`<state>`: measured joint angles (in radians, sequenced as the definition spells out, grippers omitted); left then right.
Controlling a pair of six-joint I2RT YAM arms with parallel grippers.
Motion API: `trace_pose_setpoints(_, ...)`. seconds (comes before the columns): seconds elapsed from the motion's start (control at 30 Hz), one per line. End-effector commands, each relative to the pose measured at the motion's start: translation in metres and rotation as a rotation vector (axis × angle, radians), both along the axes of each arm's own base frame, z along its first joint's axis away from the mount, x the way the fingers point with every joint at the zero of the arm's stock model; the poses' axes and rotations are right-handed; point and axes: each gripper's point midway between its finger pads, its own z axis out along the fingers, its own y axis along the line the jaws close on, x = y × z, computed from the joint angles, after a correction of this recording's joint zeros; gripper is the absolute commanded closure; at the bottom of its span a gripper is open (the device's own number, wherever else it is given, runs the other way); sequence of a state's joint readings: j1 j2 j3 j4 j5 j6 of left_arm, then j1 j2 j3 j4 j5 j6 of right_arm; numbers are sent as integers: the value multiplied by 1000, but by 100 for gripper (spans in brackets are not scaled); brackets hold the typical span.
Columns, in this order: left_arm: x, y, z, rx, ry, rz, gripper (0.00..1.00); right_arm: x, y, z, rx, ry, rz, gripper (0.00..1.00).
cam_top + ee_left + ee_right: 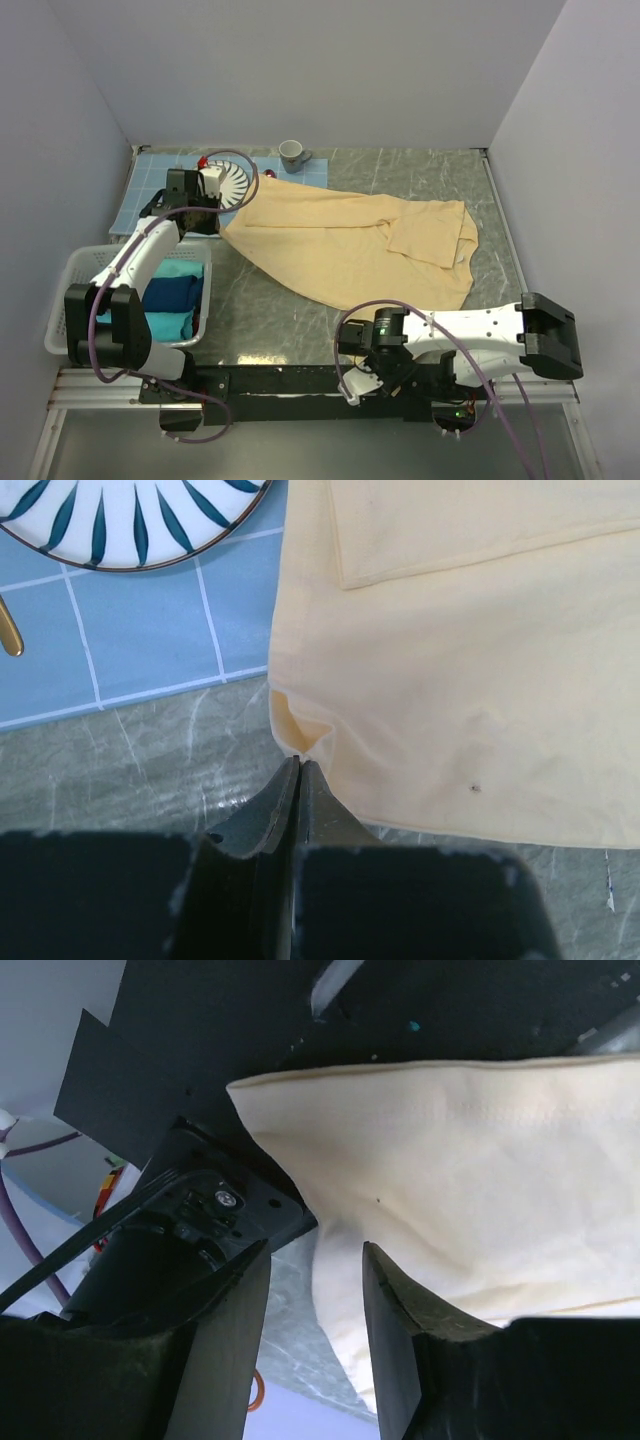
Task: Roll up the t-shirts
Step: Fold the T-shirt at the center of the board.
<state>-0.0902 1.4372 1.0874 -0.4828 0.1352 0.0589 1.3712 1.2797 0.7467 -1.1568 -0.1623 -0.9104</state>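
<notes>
A large pale yellow t-shirt (pixel 350 245) lies spread across the marble table, one part folded over at the right. My left gripper (pixel 207 218) is at its far left corner. In the left wrist view the left gripper (pixel 298 764) is shut, and a small lifted fold of the t-shirt (pixel 450 680) runs into its tips. My right gripper (pixel 400 366) is by the shirt's near edge. Seen from the right wrist, this gripper (pixel 315 1260) stands open, the edge of the t-shirt (pixel 470 1180) showing between and beyond its fingers. Teal (pixel 180 268) and navy (pixel 172 293) t-shirts lie in the basket.
A white basket (pixel 80 265) stands at the table's left near edge. At the back left, a light blue grid placemat (pixel 150 170) carries a striped plate (pixel 232 183), and a grey mug (pixel 292 153) stands beside it. Walls close in the left, back and right.
</notes>
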Motion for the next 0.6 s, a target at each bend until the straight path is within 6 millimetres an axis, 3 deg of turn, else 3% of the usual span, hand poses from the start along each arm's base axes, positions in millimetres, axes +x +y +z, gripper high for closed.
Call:
trace_pose_setpoints(0.0, 12, -3, 30, -21, -86, -12, 94, -2, 9, 4, 4, 10, 41, 50)
trace_pose_setpoints(0.3, 9, -5, 42, -40, -120, -5, 94, 4, 11, 1, -40, -79, -79, 52)
trace_pose_setpoints(0.57, 4, -3, 41, -32, -126, 2, 94, 5, 18, -3, -49, -97, -137, 58)
